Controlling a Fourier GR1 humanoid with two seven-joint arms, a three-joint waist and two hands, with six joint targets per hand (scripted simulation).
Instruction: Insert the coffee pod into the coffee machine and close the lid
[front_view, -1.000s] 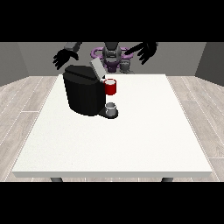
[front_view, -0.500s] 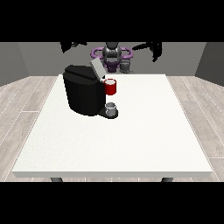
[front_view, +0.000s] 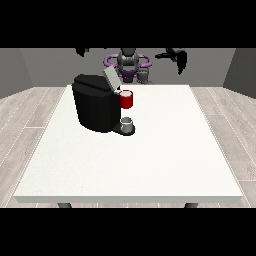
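The hand at the view's right (front_view: 179, 56) is raised high above the table's far edge, fingers hanging downward, straight and released, holding nothing. The hand at the view's left (front_view: 81, 51) shows only as a dark sliver against the top of the scene; whether its fingers are released or clenched cannot be told.

The coffee machine (front_view: 95, 103) stands on the left half of the white table (front_view: 150, 160), a black upright block slightly tilted in appearance, its front facing the view's right. Its lid (front_view: 109, 77) is raised, a pale flap slanting up and back towards the robot. A red thing at the machine (front_view: 126, 99) sits at the front, just under the lid. Below it a small grey thing (front_view: 127, 123) stands upright on the machine's base; whether this is the pod cannot be told.

The table is white and rectangular. The floor is pale wood planking (front_view: 30, 107); the walls are plain grey (front_view: 45, 62).
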